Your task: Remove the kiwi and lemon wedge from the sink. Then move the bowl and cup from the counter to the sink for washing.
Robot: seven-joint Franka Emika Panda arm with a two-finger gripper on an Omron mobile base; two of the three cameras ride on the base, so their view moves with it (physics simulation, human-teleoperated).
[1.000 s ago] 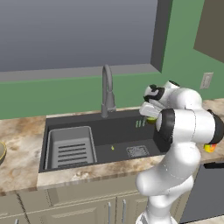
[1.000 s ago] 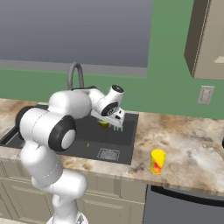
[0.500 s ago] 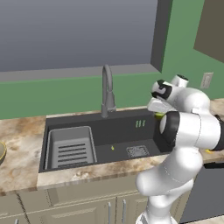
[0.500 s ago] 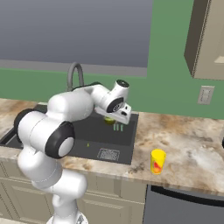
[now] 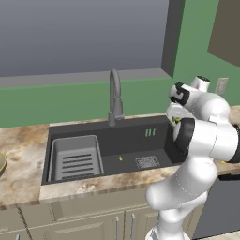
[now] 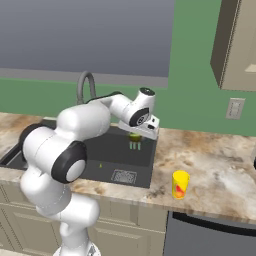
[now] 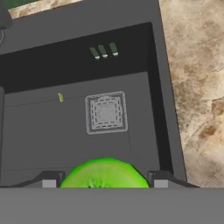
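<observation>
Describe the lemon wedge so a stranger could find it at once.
Start at the dark grey sink set in the marbled counter. On its floor, just beside the square drain on the ribbed rack's side, lies the lemon wedge. It is a tiny pale-yellow sliver, the one loose thing there.

Kitchen: sink [image 5: 93, 136], marbled counter [image 6: 210, 165], cabinets [image 5: 93, 220].

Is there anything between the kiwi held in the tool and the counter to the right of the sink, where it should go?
Nothing visible does. The tool holds the kiwi above the sink's right edge, and the stretch of counter just beyond that rim is bare. The cup stands nearer the front edge, off to one side.
</observation>
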